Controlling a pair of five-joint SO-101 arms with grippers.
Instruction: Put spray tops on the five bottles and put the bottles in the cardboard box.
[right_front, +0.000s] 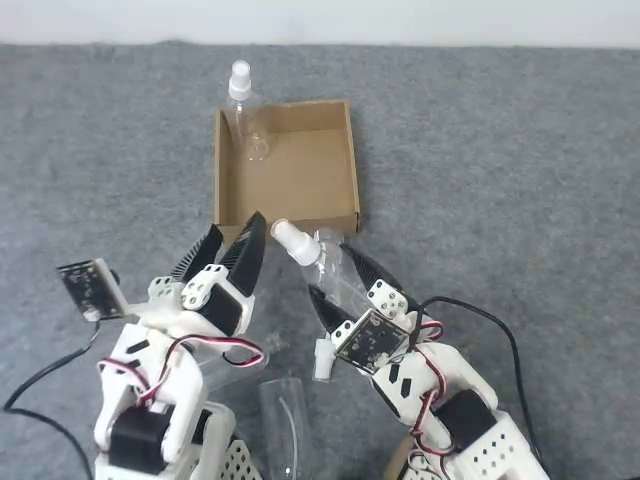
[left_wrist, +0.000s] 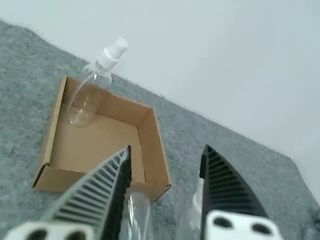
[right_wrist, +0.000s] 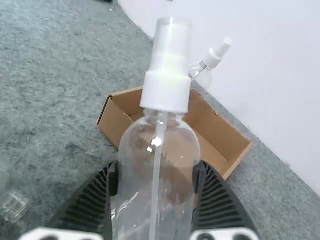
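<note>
A: Item in hand?
B: Capped bottle (right_wrist: 156, 150), pinched in your right gripper (right_front: 330, 270), just beside the cardboard box (right_front: 352, 160); another bottle (right_front: 250, 130) sits inside.
A: Left gripper (right_front: 236, 230)?
B: Spread, empty. Next, I judge: lift over the near wall, release

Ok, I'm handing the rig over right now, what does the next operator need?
Right gripper: jaws shut on a capped spray bottle, held just short of the cardboard box.
Left gripper: jaws open, empty, beside it.
Done: one capped bottle leans in the box's far corner.
To do: box the held one; a topless bottle and a loose white top lie by the arm bases.
</note>
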